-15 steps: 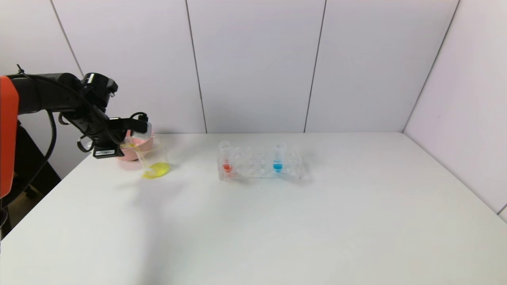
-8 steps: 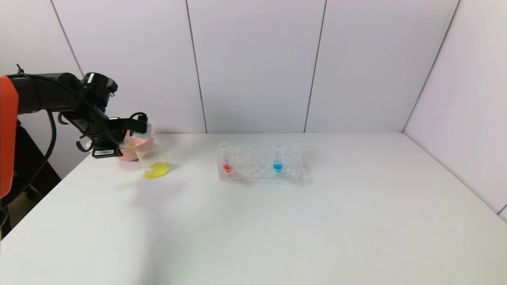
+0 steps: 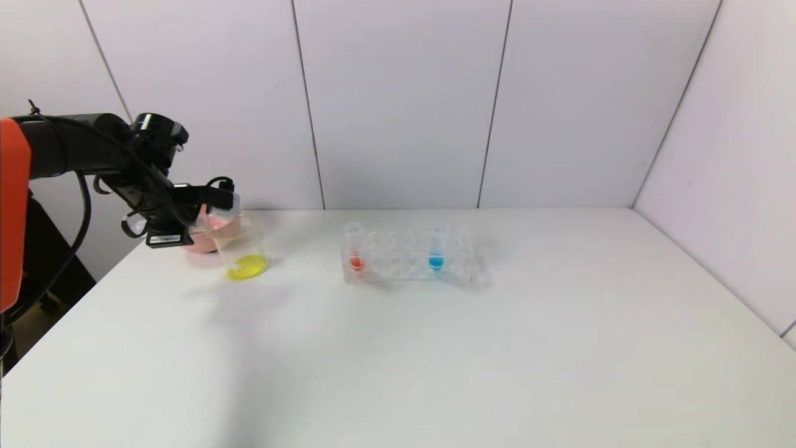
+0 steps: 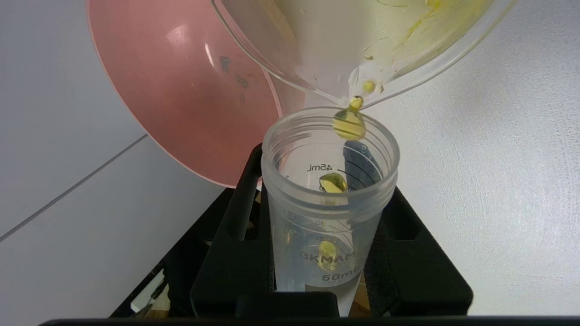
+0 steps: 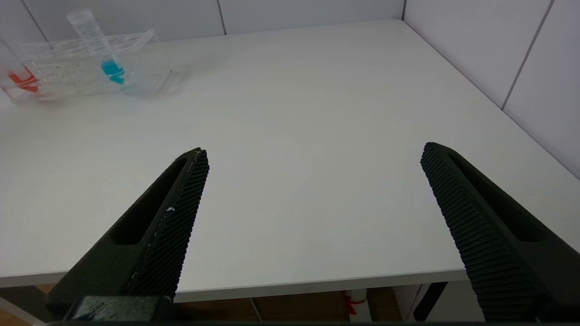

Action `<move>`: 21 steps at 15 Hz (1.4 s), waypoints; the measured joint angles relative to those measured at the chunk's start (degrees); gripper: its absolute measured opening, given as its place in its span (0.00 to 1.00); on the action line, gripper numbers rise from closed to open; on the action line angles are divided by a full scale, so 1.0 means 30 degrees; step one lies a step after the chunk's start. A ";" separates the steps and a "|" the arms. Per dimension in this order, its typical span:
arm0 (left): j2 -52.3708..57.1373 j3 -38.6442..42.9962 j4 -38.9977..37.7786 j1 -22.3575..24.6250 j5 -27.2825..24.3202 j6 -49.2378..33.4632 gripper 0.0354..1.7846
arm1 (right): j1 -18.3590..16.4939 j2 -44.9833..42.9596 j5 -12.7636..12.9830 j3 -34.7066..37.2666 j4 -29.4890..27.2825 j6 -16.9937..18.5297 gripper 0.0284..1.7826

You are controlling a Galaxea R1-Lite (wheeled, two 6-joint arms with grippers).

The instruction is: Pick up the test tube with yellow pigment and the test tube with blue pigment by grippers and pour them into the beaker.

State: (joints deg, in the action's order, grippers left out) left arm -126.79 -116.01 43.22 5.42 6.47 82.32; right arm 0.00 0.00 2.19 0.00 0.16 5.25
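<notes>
- Left hand (image 3: pixel 208 202), closed around the test tube with yellow pigment (image 4: pixel 328 203), holds it tipped with its mouth at the lip of the beaker (image 3: pixel 244 249).
- Yellow liquid pools in the beaker, which stands on the table (image 3: pixel 435 348) before a pink bowl (image 4: pixel 190 90).
- Test tube with blue pigment (image 3: pixel 438 247) stands upright in the rack (image 3: pixel 407 261).
- Right hand (image 5: pixel 312 226), fingers spread wide and empty, hovers at the near table edge.

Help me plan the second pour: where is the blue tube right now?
In the head view the blue tube stands upright in the clear rack at mid-table, toward the rack's right end, with the orange-red tube at its left end.
</notes>
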 joint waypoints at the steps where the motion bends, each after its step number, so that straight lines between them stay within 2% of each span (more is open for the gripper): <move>1: 0.0000 0.0000 0.0000 0.0000 0.0016 0.0000 0.29 | 0.0000 0.0000 -0.0008 0.0000 0.0000 0.0000 0.96; 9: 0.0081 0.0000 0.0016 -0.0085 0.0691 0.0004 0.29 | 0.0000 0.0000 0.0000 0.0000 0.0000 0.0000 0.96; 21: 0.0175 0.0000 0.0045 -0.0118 0.0825 0.0037 0.29 | 0.0000 0.0000 0.0000 0.0000 0.0000 -0.0008 0.96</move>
State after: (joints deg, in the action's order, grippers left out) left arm -126.27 -116.01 43.35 5.07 8.95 82.43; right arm 0.00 0.00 2.19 0.00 0.16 5.23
